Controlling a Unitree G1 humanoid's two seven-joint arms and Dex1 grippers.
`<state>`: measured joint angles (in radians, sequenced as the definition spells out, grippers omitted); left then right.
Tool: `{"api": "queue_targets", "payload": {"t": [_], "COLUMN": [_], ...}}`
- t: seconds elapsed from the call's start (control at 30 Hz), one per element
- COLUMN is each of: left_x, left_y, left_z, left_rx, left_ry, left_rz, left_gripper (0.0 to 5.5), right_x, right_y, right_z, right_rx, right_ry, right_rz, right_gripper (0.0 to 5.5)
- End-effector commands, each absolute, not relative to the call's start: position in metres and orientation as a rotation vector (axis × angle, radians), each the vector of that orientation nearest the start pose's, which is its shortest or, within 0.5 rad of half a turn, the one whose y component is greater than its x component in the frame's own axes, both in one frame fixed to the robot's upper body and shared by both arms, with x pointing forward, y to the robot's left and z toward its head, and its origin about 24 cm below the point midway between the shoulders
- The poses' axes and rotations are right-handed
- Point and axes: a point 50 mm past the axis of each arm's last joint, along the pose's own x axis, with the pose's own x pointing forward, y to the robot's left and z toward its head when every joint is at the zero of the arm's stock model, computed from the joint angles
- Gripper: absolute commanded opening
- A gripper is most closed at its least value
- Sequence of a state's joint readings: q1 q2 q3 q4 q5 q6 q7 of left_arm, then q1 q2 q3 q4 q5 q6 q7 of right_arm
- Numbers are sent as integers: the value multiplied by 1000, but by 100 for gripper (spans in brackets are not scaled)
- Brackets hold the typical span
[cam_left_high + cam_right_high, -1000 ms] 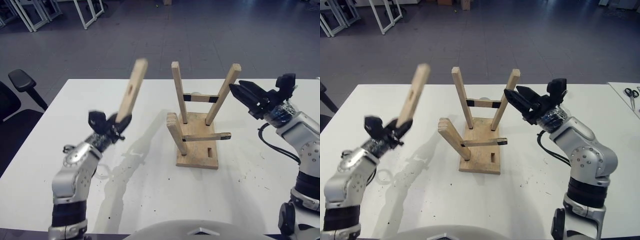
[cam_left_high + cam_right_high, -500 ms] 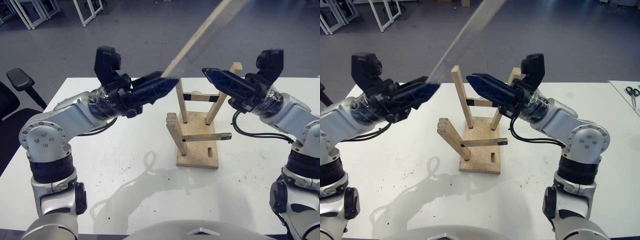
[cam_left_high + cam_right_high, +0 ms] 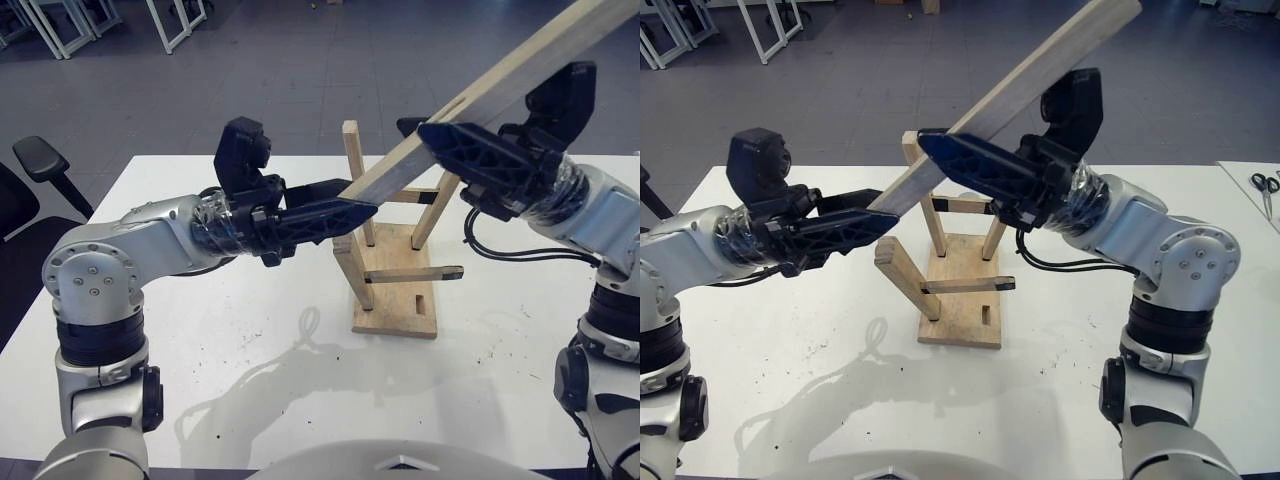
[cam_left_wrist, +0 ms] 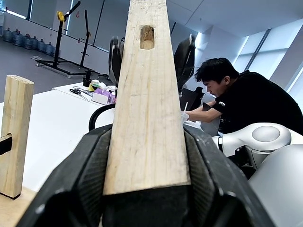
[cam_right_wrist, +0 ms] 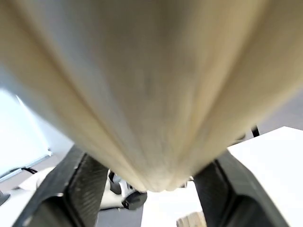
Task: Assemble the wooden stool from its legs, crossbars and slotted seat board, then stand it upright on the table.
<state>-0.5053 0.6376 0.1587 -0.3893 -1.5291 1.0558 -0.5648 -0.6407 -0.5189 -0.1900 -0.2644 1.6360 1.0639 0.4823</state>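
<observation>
A long wooden leg [image 3: 500, 75] with a slot [image 4: 147, 37] slants up to the right above the table. My left gripper [image 3: 360, 208] is shut on its lower end. My right gripper [image 3: 935, 145] is closing around its middle, one finger on each side [image 5: 151, 94]. Below them the slotted seat board [image 3: 395, 300] lies flat on the white table [image 3: 250, 330]. Two legs [image 3: 355, 180] stand up from the board's far end, joined by a crossbar [image 3: 405, 196]. A third leg [image 3: 350, 265] leans at the near left, with a second crossbar [image 3: 415, 272] sticking out of it to the right.
A black chair [image 3: 40, 160] stands off the table's left edge. Scissors [image 3: 1262, 185] lie on a second table at the right. White metal frames [image 3: 180, 20] stand on the floor far behind. Bare tabletop lies in front and to the left of the board.
My left arm swung the leg from upright at the left to a slant over the stool. My right gripper came in from the right and is closing around the leg's middle.
</observation>
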Motion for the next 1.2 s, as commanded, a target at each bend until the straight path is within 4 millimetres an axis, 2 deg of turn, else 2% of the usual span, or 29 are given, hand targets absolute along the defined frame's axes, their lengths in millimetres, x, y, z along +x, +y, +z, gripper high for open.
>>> {"api": "queue_targets", "payload": {"t": [0.03, 0.23, 0.27, 0.33, 0.43, 0.5, 0.6, 0.67, 0.77, 0.87, 1.0, 1.2], "left_x": [229, 226, 226, 228, 237, 243, 253, 256, 263, 265, 261, 258], "left_y": [140, 137, 137, 140, 156, 169, 184, 190, 199, 206, 196, 190], "left_z": [237, 253, 257, 267, 285, 286, 263, 238, 193, 150, 132, 120], "left_rx": [-413, -382, -372, -377, -454, -472, -395, -260, -39, 174, 174, 178], "left_ry": [129, 15, -7, -72, -200, -235, -169, -59, 107, 268, 276, 293], "left_rz": [-1473, -1550, -1557, -1554, -1481, -1384, -1172, -1042, -847, -734, -757, -785], "left_gripper": [204, 204, 241, 271, 293, 293, 293, 293, 293, 293, 293, 293], "right_x": [238, 242, 244, 246, 250, 254, 258, 257, 256, 254, 250, 242], "right_y": [-128, -137, -138, -142, -151, -164, -191, -209, -229, -239, -240, -229], "right_z": [255, 264, 266, 270, 269, 266, 258, 249, 226, 204, 168, 139], "right_rx": [494, 493, 508, 543, 570, 546, 445, 360, 209, 108, 3, -45], "right_ry": [55, 18, 10, -6, -14, -16, 3, 47, 154, 246, 365, 411], "right_rz": [1564, 1577, 1577, 1570, 1511, 1416, 1246, 1150, 1047, 1017, 1044, 1166], "right_gripper": [210, 203, 203, 203, 203, 203, 203, 203, 203, 203, 203, 203]}}
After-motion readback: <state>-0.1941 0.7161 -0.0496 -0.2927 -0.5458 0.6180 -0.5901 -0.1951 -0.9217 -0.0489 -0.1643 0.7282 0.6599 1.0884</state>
